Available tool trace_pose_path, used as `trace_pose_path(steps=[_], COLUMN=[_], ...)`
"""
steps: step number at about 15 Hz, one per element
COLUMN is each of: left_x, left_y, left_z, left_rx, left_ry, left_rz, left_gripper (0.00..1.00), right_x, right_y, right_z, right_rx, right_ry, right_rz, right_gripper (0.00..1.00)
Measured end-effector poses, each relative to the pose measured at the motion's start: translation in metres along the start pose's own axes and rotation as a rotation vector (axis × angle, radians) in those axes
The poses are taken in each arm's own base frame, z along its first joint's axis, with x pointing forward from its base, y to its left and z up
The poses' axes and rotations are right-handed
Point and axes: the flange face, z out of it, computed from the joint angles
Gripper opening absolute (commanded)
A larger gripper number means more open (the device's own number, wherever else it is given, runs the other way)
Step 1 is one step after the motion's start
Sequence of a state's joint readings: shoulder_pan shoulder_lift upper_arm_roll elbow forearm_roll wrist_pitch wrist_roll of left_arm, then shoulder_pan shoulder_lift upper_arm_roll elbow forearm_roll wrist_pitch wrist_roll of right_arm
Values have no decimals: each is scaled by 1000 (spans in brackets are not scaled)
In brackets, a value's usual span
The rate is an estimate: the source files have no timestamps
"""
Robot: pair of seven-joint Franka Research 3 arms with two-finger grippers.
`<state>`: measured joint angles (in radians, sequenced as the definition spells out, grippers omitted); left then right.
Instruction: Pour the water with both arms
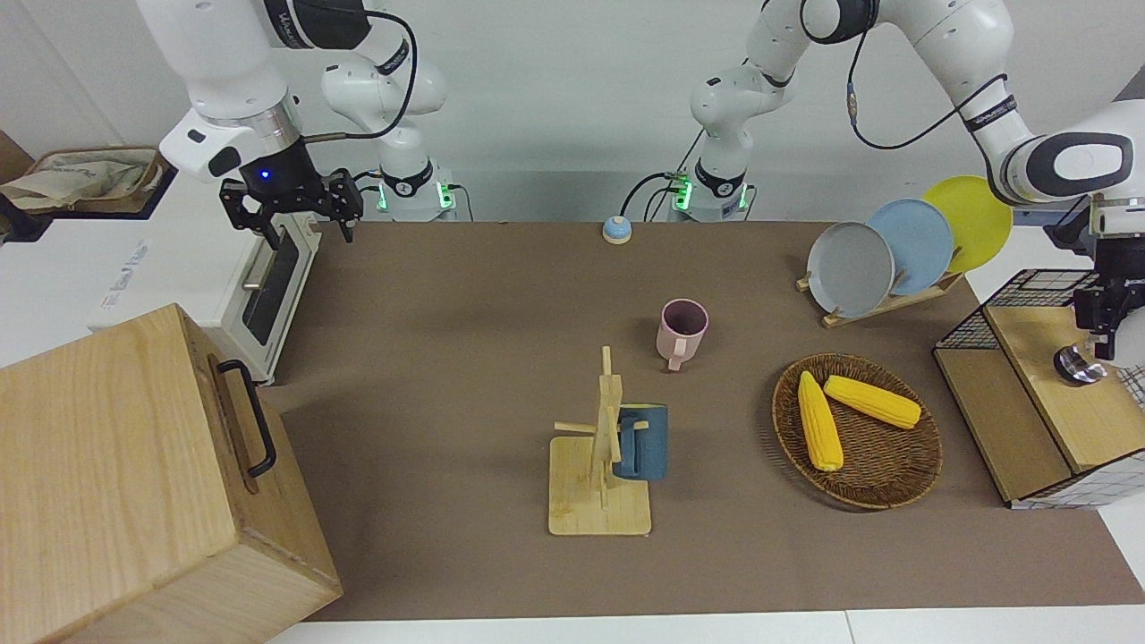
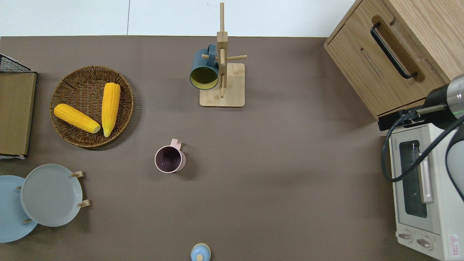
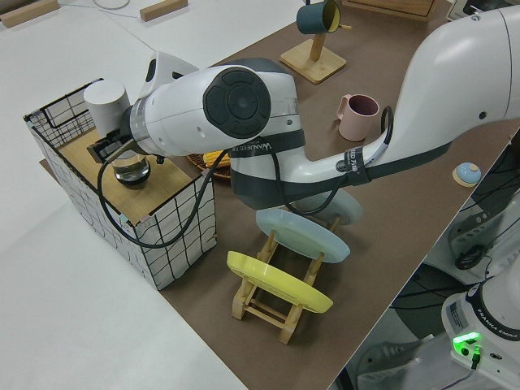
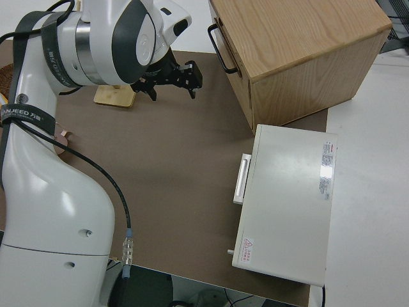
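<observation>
My left gripper (image 1: 1093,344) is shut on a white container with a clear lower end and holds it low over the top wooden shelf of a wire rack (image 1: 1029,394) at the left arm's end of the table. The left side view shows the gripper (image 3: 120,157) at the container's (image 3: 134,173) middle. A pink mug (image 1: 682,329) stands upright mid-table, also in the overhead view (image 2: 169,159). My right gripper (image 1: 291,210) is open and empty; that arm is parked.
A blue mug (image 2: 204,69) hangs on a wooden mug tree (image 2: 222,85). A wicker basket (image 2: 72,137) holds two corn cobs. A plate rack (image 1: 881,304), a wooden box (image 1: 134,465), a toaster oven (image 2: 420,188) and a small blue button (image 1: 615,230) are around.
</observation>
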<state>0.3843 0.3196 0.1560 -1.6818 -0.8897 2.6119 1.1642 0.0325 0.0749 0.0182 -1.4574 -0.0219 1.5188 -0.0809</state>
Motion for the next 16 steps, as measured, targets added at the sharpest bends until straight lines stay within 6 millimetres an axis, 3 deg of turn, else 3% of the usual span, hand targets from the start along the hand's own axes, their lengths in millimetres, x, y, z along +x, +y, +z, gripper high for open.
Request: trace_pose_path(steps=[1, 2, 3, 4, 5, 6, 12, 16], left_x=[-1, -1, -2, -4, -5, -5, -3, -5], left_y=[0, -1, -1, -1, -2, -2, -6, -20], left_z=[0, 1, 2, 4, 5, 5, 1, -10], left_rx=[0, 0, 0, 0, -1, -1, 8, 6], left_ry=[-1, -2, -4, -7, -9, -7, 6, -2], left_rz=[0, -1, 0, 5, 10, 13, 12, 3], left_gripper=[81, 160, 314, 556, 858, 992, 995, 995], right_x=[0, 0, 0, 0, 0, 0, 0, 0], right_y=[0, 0, 0, 0, 0, 0, 0, 0], right_z=[0, 0, 0, 0, 0, 0, 0, 0], right_rx=[0, 0, 0, 0, 0, 0, 0, 0], right_ry=[0, 0, 0, 0, 0, 0, 0, 0], right_rz=[0, 0, 0, 0, 0, 0, 0, 0], right_gripper=[992, 992, 992, 992, 992, 992, 992, 992])
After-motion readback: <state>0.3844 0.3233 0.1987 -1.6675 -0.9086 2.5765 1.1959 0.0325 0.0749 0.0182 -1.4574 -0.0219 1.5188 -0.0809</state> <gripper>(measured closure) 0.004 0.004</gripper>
